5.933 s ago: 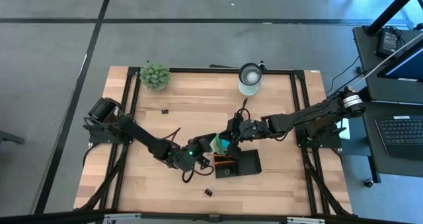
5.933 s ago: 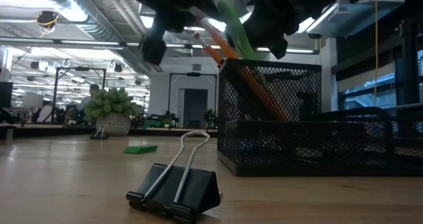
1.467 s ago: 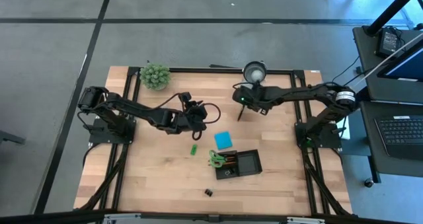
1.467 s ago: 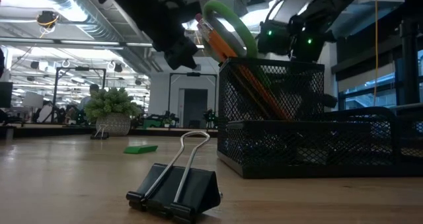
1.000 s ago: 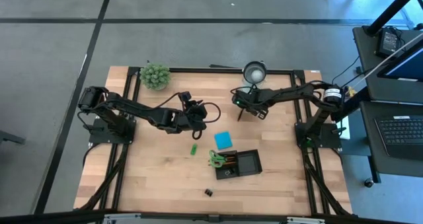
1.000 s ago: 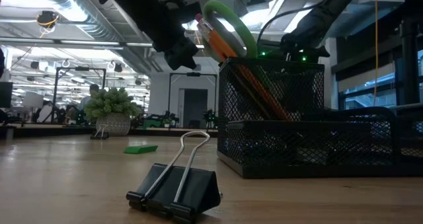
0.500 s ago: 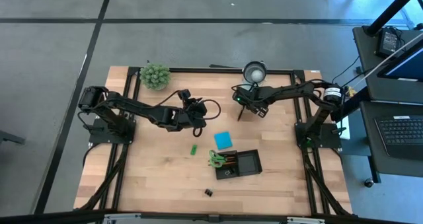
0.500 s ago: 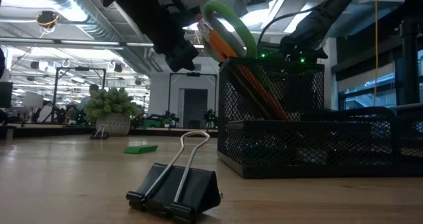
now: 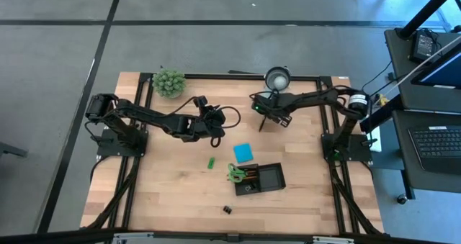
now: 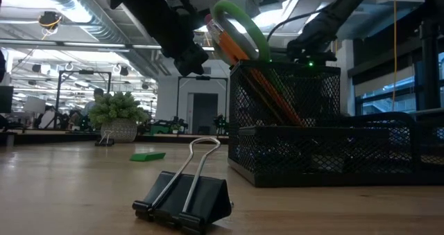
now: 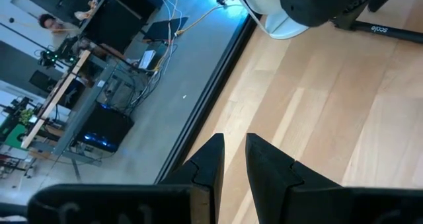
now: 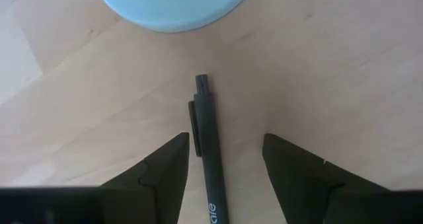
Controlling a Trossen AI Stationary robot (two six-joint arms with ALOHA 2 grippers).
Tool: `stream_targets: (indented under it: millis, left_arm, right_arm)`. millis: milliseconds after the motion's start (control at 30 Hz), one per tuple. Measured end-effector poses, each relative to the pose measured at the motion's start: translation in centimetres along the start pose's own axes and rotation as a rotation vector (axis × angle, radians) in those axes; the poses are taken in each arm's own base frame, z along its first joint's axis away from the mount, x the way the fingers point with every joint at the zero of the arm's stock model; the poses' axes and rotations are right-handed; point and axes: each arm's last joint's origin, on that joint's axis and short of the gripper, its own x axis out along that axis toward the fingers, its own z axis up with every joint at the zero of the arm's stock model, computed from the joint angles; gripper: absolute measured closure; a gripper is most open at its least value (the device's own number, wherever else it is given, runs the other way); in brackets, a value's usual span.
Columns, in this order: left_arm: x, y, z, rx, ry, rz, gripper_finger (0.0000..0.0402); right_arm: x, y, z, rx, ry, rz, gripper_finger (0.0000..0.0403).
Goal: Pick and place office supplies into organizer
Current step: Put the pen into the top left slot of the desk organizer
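Presently the right end effector (image 12: 221, 159) hangs low over a slim black plastic pen (image 12: 209, 158) near the far edge of the wooden tabletop (image 9: 166, 193), just beside the desk lamp's round light-blue base; its fingers (image 12: 164, 168) are spread with the pen lying between them, not visibly touching; the left end effector (image 9: 211, 126) hovers near the tabletop's middle, its fingers (image 11: 208, 163) a narrow gap apart with nothing between them; the black wire-mesh organizer (image 9: 260, 179) sits toward the near edge, right of centre, with green-handled scissors (image 9: 234, 175) and orange-brown pencils (image 10: 267, 89) standing in it; the blue square note pad (image 9: 243, 152) lies just beyond it; the small green block (image 9: 212, 162) lies left of the pad; a black binder clip (image 9: 227, 209) rests near the near edge; the fuzzy green plant ball (image 9: 168, 82) stands at the far left corner.
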Motion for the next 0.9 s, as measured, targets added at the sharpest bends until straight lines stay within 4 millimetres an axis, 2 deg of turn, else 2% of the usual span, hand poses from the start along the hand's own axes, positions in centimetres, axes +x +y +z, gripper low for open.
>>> stream_targets:
  millis: [233,433,900]
  left_arm:
    - [0.0,0.0,0.0,0.001,0.001,0.0,0.0343]
    - [0.0,0.0,0.0,0.002,0.001,0.0,0.0343]
    - [0.0,0.0,0.0,0.002,0.001,0.0,0.0343]
  right_arm:
    - [-0.5,2.0,-0.2,-0.074,0.007,-0.086,0.0203]
    - [-0.2,3.1,-0.5,-0.091,0.032,-0.151,0.0203]
    - [-0.2,3.1,-0.5,-0.102,0.006,-0.174,0.0203]
